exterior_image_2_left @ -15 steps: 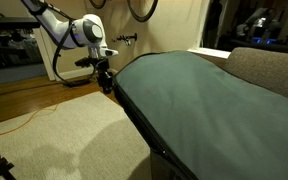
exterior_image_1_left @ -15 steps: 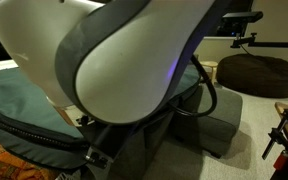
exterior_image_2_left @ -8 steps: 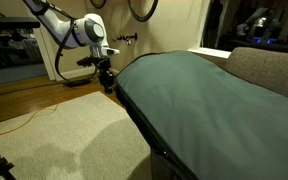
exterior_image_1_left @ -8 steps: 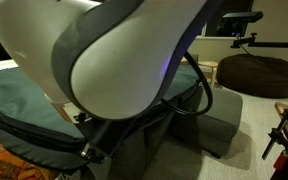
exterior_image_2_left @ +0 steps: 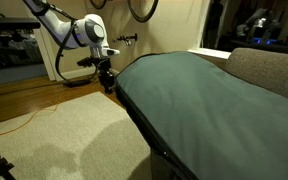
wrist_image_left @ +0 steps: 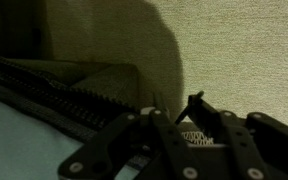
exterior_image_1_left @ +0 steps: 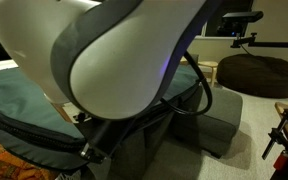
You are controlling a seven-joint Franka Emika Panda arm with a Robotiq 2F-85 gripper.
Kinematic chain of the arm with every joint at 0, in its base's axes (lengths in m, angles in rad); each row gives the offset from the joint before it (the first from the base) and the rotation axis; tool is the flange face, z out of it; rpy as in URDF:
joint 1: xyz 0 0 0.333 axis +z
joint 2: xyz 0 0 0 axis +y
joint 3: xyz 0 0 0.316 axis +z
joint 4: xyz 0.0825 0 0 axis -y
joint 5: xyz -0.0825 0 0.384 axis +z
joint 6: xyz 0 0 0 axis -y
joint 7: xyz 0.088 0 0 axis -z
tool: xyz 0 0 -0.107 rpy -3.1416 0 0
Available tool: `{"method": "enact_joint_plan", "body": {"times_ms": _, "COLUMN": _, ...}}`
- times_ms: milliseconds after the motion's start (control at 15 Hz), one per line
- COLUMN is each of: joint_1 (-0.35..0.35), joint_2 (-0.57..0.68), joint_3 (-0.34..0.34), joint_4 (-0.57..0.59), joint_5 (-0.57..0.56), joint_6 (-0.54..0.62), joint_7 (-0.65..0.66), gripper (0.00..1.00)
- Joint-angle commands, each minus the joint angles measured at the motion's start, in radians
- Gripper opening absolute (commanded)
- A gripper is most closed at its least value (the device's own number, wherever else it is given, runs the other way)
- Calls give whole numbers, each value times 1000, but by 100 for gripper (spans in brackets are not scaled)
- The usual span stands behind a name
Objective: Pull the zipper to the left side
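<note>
A large teal bag (exterior_image_2_left: 194,95) lies on a grey couch (exterior_image_2_left: 269,68); it also shows in an exterior view (exterior_image_1_left: 12,100) with its dark zipper line (exterior_image_1_left: 24,135) along the edge. My gripper (exterior_image_2_left: 108,80) is at the bag's far corner. In the wrist view the zipper teeth (wrist_image_left: 54,92) run diagonally at left. The gripper (wrist_image_left: 189,127) is part open at the dark zipper pull (wrist_image_left: 195,102), whose tab sticks up between the fingertips. The view is dim.
My arm's white body (exterior_image_1_left: 124,60) blocks most of one exterior view. A beige rug (exterior_image_2_left: 64,130) lies beside the couch, with an orange cable (exterior_image_2_left: 24,118) and wooden floor beyond it. A dark beanbag (exterior_image_1_left: 259,72) sits at the back.
The arm shifted slightly between one second and half a second ago. Since then nothing has visibly moved.
</note>
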Motion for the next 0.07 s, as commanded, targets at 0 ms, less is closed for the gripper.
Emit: {"method": "enact_joint_plan", "body": {"times_ms": 0, "joint_1": -5, "joint_2": 2, "joint_3": 7, "joint_4": 4, "joint_5": -5, "joint_6": -3, "joint_7": 3, "gripper": 34}}
